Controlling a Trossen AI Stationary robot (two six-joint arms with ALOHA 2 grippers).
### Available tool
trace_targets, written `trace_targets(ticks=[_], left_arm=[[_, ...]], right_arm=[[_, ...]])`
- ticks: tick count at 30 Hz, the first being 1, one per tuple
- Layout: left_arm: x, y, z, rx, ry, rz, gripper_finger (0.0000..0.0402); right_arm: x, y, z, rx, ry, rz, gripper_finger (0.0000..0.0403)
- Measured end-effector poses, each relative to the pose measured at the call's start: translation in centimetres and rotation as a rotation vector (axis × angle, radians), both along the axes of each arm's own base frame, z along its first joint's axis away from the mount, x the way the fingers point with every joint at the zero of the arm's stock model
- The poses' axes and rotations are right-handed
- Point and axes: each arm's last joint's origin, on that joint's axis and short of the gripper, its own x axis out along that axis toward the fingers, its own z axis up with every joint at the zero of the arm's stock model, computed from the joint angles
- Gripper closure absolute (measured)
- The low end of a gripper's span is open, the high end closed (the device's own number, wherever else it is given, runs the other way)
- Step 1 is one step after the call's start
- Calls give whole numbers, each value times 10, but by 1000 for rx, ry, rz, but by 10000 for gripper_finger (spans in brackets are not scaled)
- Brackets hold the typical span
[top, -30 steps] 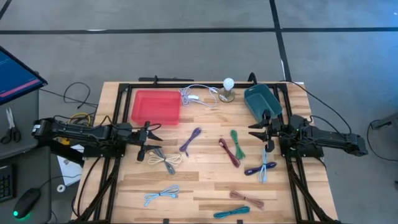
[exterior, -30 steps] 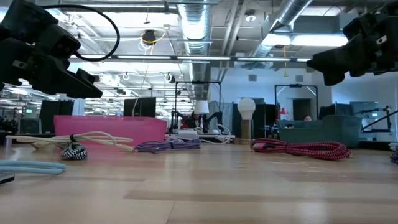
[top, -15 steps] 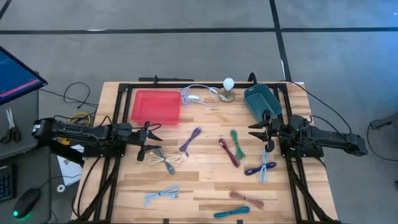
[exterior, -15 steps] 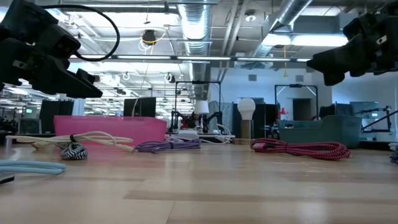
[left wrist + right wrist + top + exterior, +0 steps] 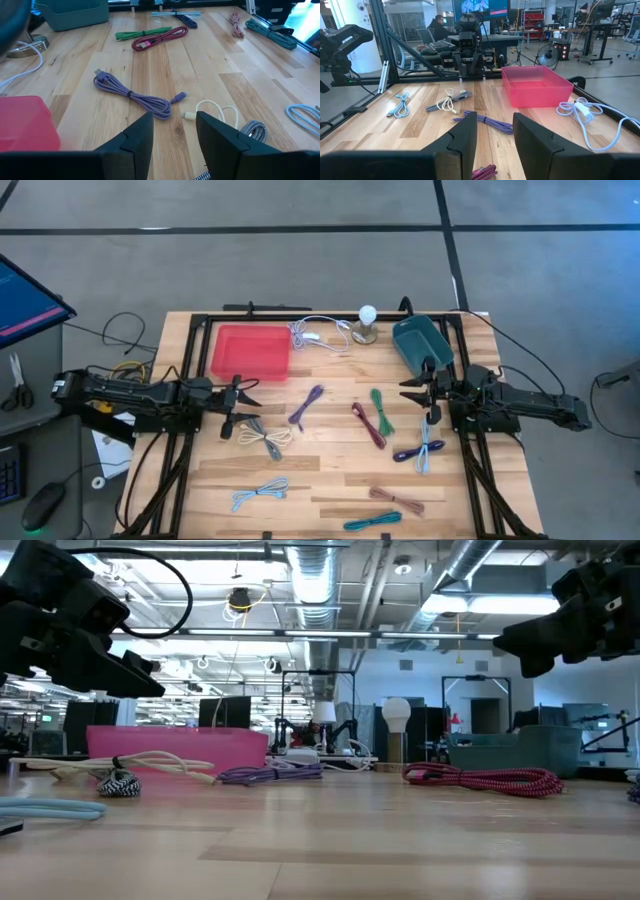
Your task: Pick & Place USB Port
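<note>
The coiled purple USB cable lies mid-table, long axis diagonal, just ahead of the left gripper (the nearer); both it and the right gripper stand open, empty.

Table: pale wood planks, smooth w/ a soft sheen. Red bin & teal bin: plastic, red one semi-translucent, slightly glossy. Purple cable: braided fabric-like jacket; red cable & black-white cable look braided fabric. Gripper fingers: matt dark plastic. Frame: black metal.
</note>
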Motion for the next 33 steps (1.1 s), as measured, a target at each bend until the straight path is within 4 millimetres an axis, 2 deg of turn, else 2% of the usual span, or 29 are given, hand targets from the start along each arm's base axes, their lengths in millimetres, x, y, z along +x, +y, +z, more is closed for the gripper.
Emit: trace_targets(ticks=[19,24,33], left_arm=[[0,0,0,-1,0,0,253],[0,0,3,-90,-21,15,253],[0,0,3,-92,-20,16,253]], right_arm=[[0,0,0,0,0,0,284],[0,0,0,0,0,0,284],[0,0,0,0,-1,0,284]])
